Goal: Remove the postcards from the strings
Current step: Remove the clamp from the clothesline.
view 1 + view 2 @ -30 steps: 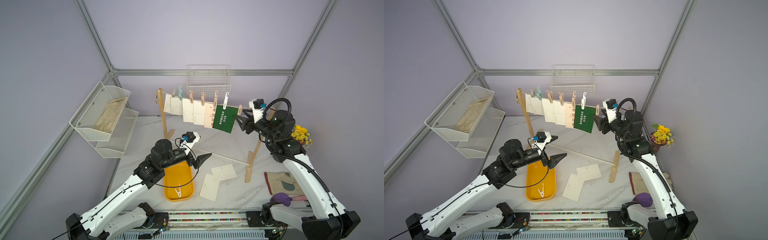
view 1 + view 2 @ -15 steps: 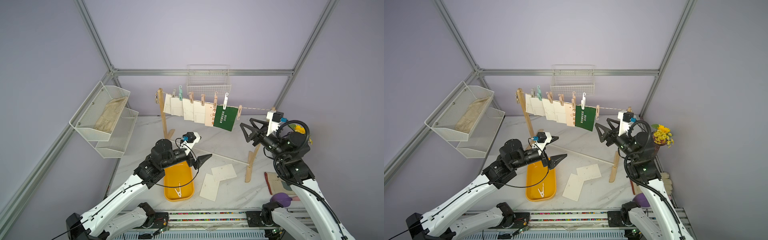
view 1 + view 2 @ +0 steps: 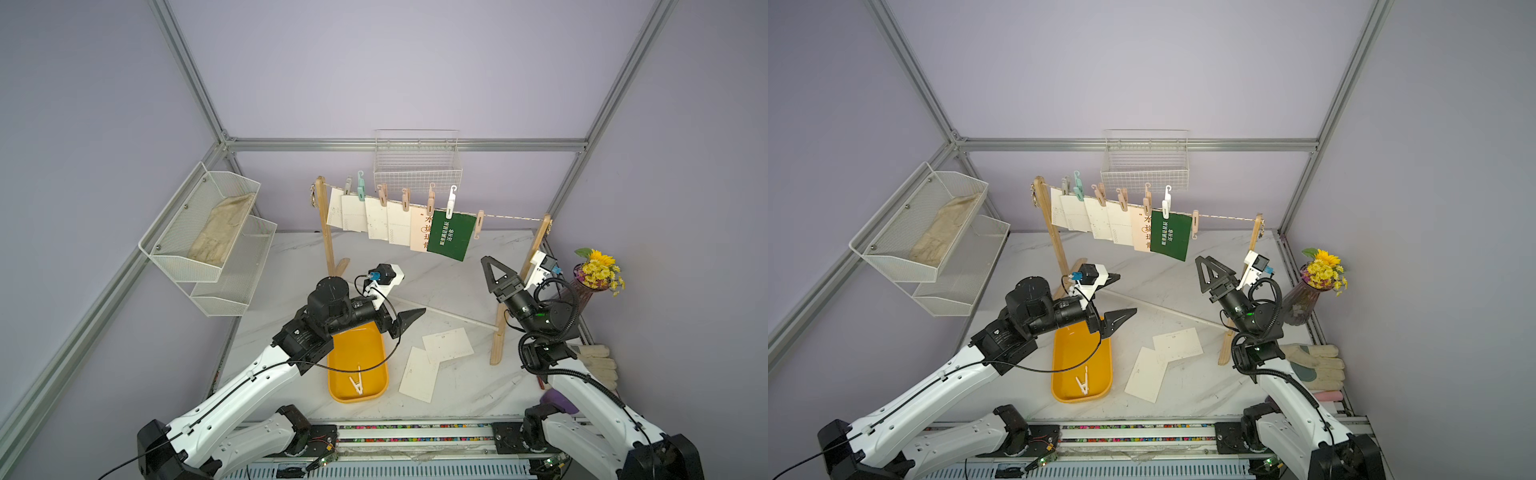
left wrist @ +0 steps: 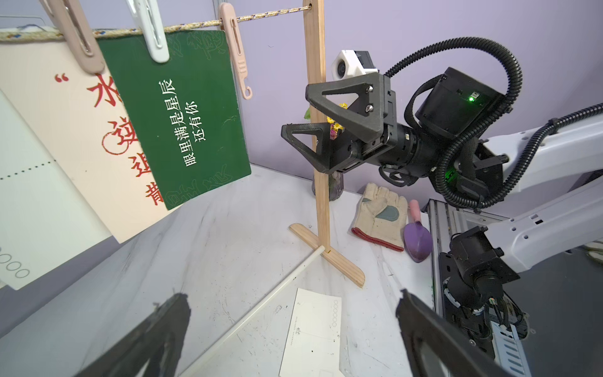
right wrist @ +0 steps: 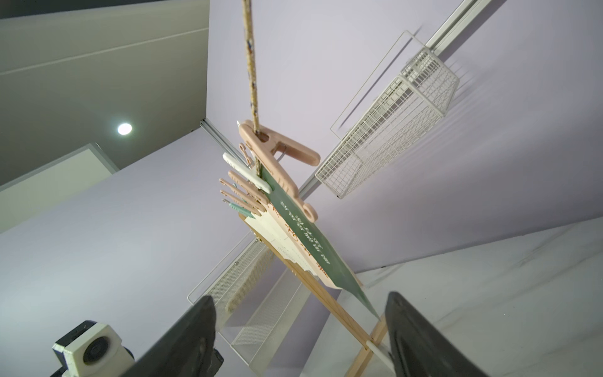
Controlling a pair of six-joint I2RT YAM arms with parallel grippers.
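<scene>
Six postcards point(image 3: 376, 218) hang pegged to the string point(image 3: 511, 217) along the 12 o'clock side of the table point(image 3: 440, 282), with the dark green postcard point(image 3: 451, 237) last in the row. The right gripper point(image 4: 295, 109), fingers spread and empty, points up toward it from the card's 4 o'clock, not touching. The left gripper point(image 3: 1128, 292), spread wide and empty, hovers near the table's centre. Two loose postcards point(image 3: 446, 345) lie at 5 o'clock beside a yellow tray point(image 3: 358, 398).

You see six postcards point(image 3: 386, 216) pegged on the string point(image 3: 511, 216) | two loose postcards point(image 3: 448, 345) on table point(image 3: 457, 282) | right gripper point(image 3: 487, 262) near green postcard point(image 3: 451, 237)
</scene>
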